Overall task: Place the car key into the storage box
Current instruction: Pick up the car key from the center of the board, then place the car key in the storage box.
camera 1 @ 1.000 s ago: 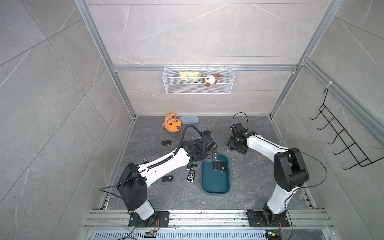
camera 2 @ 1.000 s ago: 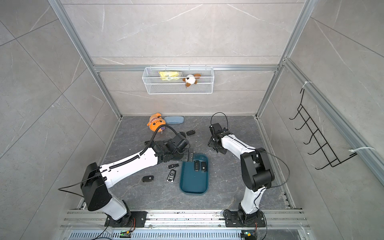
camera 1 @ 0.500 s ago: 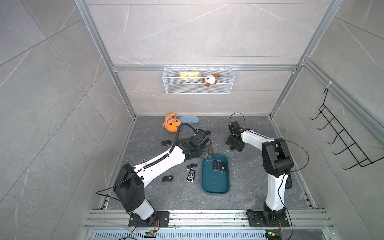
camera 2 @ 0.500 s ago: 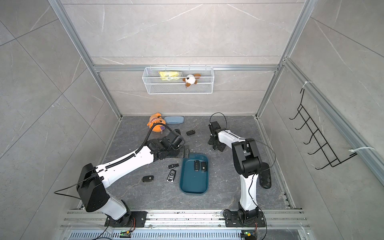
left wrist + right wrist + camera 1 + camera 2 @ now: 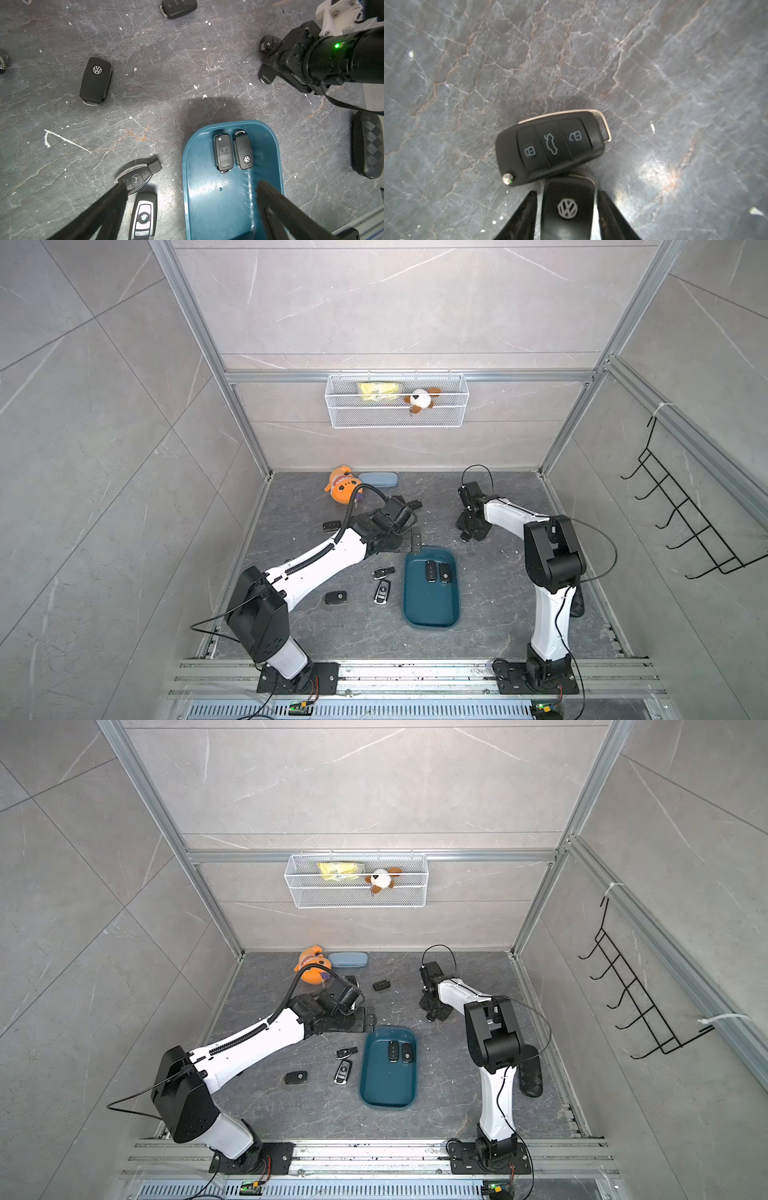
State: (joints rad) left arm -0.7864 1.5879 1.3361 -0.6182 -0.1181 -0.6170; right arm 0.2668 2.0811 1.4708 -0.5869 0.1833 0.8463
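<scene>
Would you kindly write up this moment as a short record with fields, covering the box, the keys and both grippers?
storage box: on the floor, two key fobs inside
left gripper: open, empty, by the box's far end
right gripper: fingers flank VW key; grip unclear
three-button fob: right against the VW key's end
loose beside box: Mercedes fob, BMW fob

My top views hang high over the near edge, facing down toward the far wall (image 5: 395, 323); both take in the whole floor (image 5: 353, 639) and the box (image 5: 386, 1090). My left wrist camera looks down from middling height on the box's far end and my right arm (image 5: 332, 60). My right wrist camera sits very close above a key (image 5: 550, 145); the left wrist view shares that patch.
</scene>
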